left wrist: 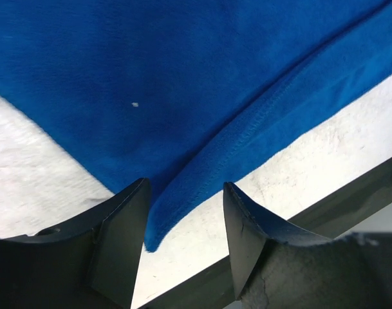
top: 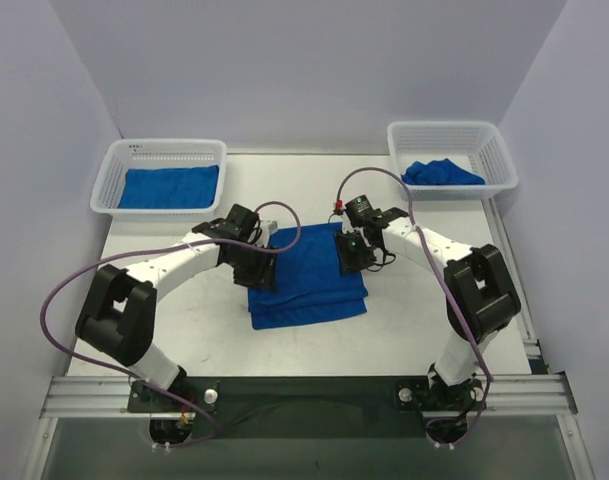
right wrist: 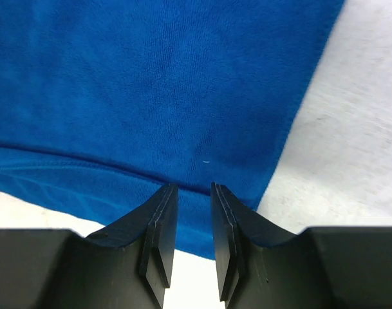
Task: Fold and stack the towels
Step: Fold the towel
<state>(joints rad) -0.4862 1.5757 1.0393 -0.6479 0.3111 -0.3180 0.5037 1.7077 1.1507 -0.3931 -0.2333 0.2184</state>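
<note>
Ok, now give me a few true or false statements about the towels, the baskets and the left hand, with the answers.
1. A folded towel lies on the table between the two arms. True.
2. Both baskets are empty. False: the left basket holds a flat towel, and the right basket holds a bunched towel.
3. The left hand is clamped shut. False: its fingers stand apart over the folded towel's corner.
4. The baskets sit at the table's far corners. True.
</note>
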